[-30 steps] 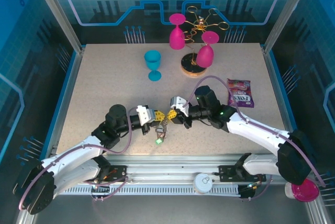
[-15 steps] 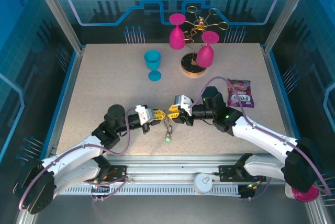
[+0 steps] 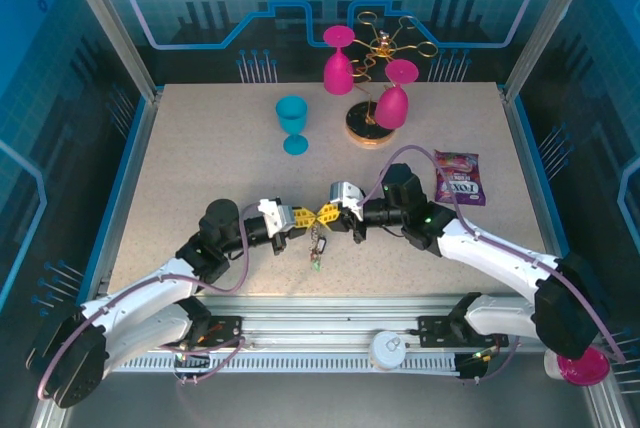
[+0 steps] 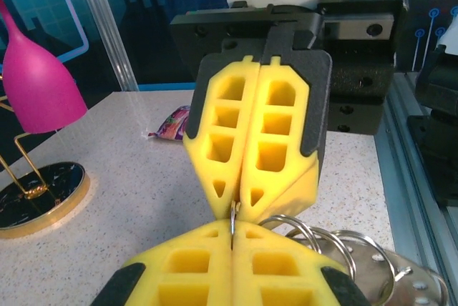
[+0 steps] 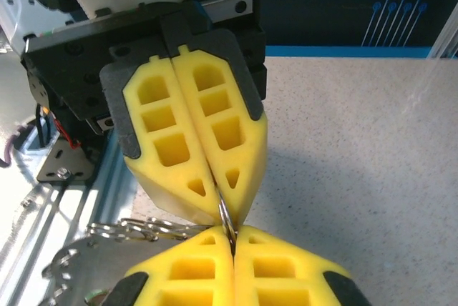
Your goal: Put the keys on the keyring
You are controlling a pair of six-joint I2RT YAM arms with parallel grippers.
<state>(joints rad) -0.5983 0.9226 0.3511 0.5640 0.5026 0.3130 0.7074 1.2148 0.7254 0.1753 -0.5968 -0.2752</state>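
We see the left gripper point(image 3: 304, 218) and the right gripper point(image 3: 329, 214) meeting tip to tip over the near middle of the speckled beige table point(image 3: 200, 168). They reach in from the left and right sides. Both have their yellow ribbed pads pressed together.

In the left wrist view a thin wire of the keyring point(image 4: 233, 217) runs up out of the seam between the left gripper's own pads and into the tips of the right gripper facing it. So each gripper is pinching the keyring at nearly the same spot. The right wrist view shows the same short stretch of wire between the two pairs of tips. Silvery chain links point(image 5: 139, 229) trail off to the left just beside them.

From overhead, the small metal keys point(image 3: 317, 246) hang in a dark cluster on the near side of the touching tips. One green plastic head point(image 3: 316, 266) is nearest to us, and the other heads are too small to tell apart. The cluster hangs clear of the table.

Well apart at the far side stands a blue plastic goblet point(image 3: 292, 123). To its right, two pink goblets point(image 3: 338, 63) hang upside down on a gold wire rack point(image 3: 385, 46). A purple snack packet point(image 3: 460, 178) lies on the right of the table.
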